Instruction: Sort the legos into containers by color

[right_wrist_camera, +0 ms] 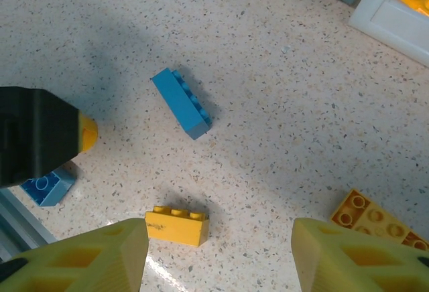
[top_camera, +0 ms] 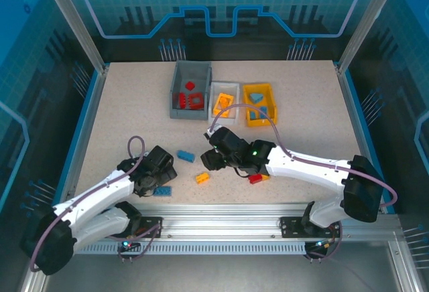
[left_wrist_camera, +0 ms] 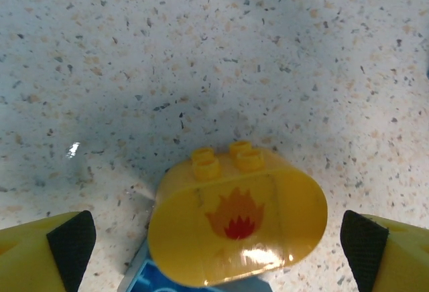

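Note:
My left gripper [left_wrist_camera: 218, 255] stands wide open over a rounded yellow lego [left_wrist_camera: 238, 222] with a flame print, which rests partly on a blue lego [left_wrist_camera: 142, 280]; neither pad touches it. From above, the left gripper [top_camera: 161, 171] sits just over a flat blue lego [top_camera: 161, 191]. My right gripper [right_wrist_camera: 221, 262] is open above the table, with a small yellow brick [right_wrist_camera: 177, 225] lying by its left finger [right_wrist_camera: 100, 258] and a blue brick [right_wrist_camera: 181, 102] farther ahead. The dark grey container [top_camera: 179, 98] holds red legos, the white one [top_camera: 216, 101] orange pieces, the yellow one [top_camera: 271, 108] blue pieces.
An orange studded plate [right_wrist_camera: 372, 220] lies beside the right finger, and a red and yellow pair [top_camera: 258, 177] sits under the right arm. The left arm's black wrist [right_wrist_camera: 33, 141] comes close on the right gripper's left. Metal rails run along the table's near edge.

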Robot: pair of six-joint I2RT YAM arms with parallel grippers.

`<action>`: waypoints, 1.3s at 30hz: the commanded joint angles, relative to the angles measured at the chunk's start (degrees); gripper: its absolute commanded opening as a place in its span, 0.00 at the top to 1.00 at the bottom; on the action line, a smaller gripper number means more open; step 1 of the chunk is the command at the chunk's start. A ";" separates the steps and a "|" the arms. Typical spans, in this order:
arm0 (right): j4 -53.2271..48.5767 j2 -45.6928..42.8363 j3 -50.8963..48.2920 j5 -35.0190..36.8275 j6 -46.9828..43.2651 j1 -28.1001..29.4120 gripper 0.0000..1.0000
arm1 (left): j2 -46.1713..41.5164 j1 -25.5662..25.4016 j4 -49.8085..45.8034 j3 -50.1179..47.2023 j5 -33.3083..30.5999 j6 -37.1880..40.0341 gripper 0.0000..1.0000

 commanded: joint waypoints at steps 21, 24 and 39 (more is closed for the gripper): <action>0.27 -0.43 1.82 2.94 1.92 1.69 0.41 | 1.93 1.61 10.40 -2.03 5.20 1.37 0.50; 0.22 -1.48 1.47 3.91 1.79 1.61 0.41 | 2.15 1.60 10.30 -0.20 4.61 2.63 0.51; 2.77 -13.98 -5.30 5.49 2.10 -6.77 0.43 | 13.11 1.14 11.03 18.56 5.66 11.41 0.56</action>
